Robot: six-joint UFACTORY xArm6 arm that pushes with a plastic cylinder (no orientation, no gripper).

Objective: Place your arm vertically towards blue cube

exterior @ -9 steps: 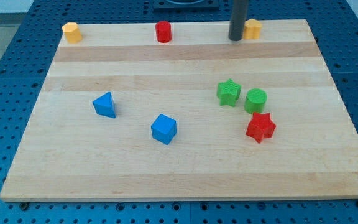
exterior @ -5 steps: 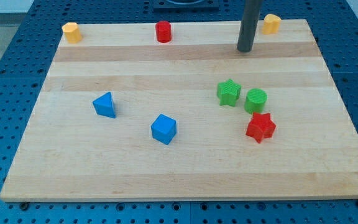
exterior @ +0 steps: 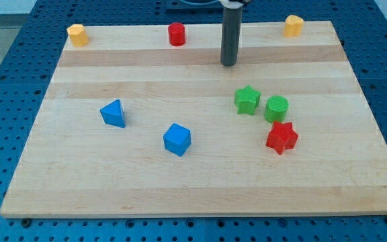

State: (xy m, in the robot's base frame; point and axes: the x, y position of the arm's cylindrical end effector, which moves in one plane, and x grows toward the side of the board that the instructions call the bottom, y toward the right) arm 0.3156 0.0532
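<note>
The blue cube (exterior: 177,139) sits on the wooden board (exterior: 146,181), a little left of the middle and towards the view's bottom. My tip (exterior: 228,64) stands on the board near the view's top, above and to the right of the cube and well apart from it. The dark rod rises straight up out of the view's top edge.
A blue triangular block (exterior: 113,113) lies left of the cube. A green star (exterior: 247,99), a green cylinder (exterior: 276,108) and a red star (exterior: 281,138) cluster at the right. A red cylinder (exterior: 176,33) and two yellow blocks (exterior: 77,34) (exterior: 293,25) line the top edge.
My tip has moved down the board and then to the view's left, away from the top-right yellow block, which shifted a little to the right. The other blocks have not moved.
</note>
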